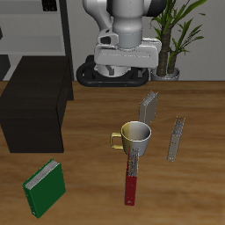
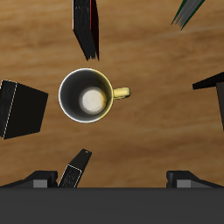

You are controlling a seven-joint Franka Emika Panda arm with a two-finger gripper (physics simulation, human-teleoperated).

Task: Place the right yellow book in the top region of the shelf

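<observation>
The right yellow book (image 1: 149, 108) is a small thin grey book with pale edges. It stands upright on the table just behind the mug, and it also shows in the wrist view (image 2: 77, 168). The shelf (image 1: 35, 110) is a low black box with a flat bare top at the table's side; one corner of it shows in the wrist view (image 2: 212, 89). My gripper (image 1: 123, 72) hangs high above the table, farther back than the book and apart from it. Its fingers (image 2: 35, 180) stand wide apart and hold nothing, the gripper (image 2: 112, 182) being open.
A yellow-and-white mug (image 1: 134, 135) stands mid-table. A longer slim grey-and-tan book (image 1: 176, 139) stands beside it. A red-and-grey book (image 1: 134, 172) lies in front of the mug. A green book (image 1: 44, 187) is near the front edge. A plant (image 1: 176, 35) and a tall grey rack (image 1: 53, 26) stand at the back.
</observation>
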